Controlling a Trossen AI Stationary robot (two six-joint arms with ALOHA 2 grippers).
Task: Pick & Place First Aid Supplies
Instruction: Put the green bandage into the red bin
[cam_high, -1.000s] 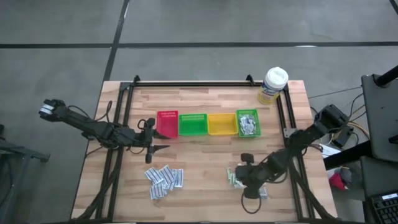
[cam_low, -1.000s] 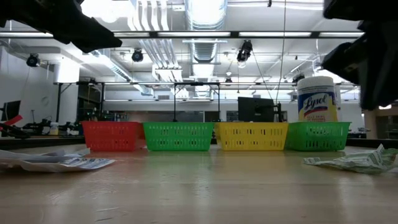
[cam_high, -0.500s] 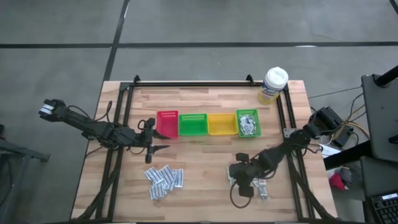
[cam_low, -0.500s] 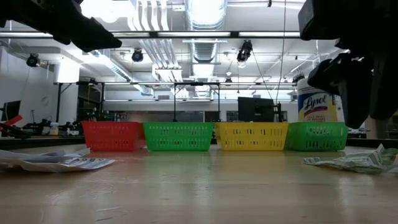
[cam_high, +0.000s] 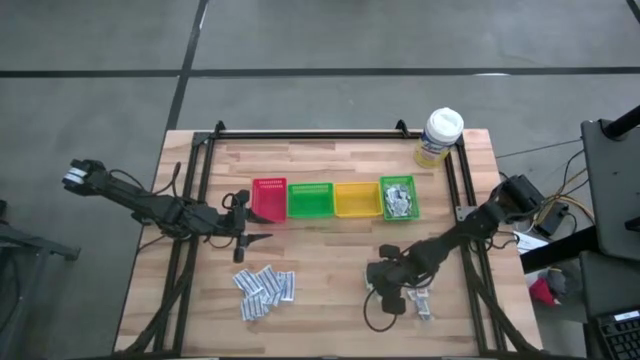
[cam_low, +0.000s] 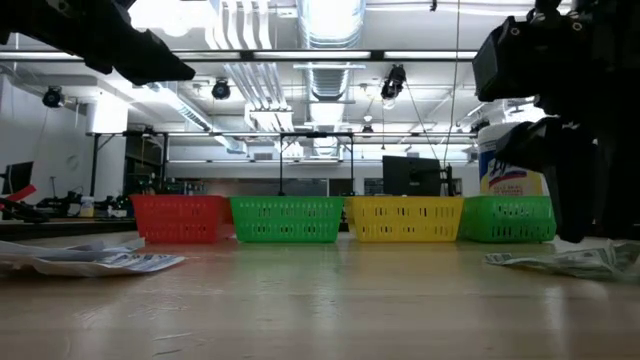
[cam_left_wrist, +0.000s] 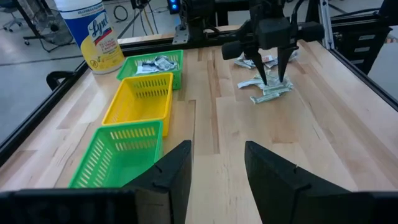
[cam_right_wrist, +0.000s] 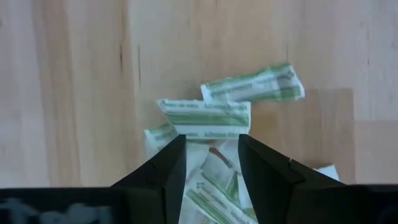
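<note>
Right gripper (cam_left_wrist: 272, 79) lowered, green sachets (cam_right_wrist: 205, 116) half-hidden

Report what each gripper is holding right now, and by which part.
Nothing is held. The right gripper hangs open, fingers pointing down over the pale green sachets, gripping none. The left gripper waits open beside the red bin, empty.

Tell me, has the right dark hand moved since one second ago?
Yes. In the low view the right hand has come down over the pale green sachets.
</note>
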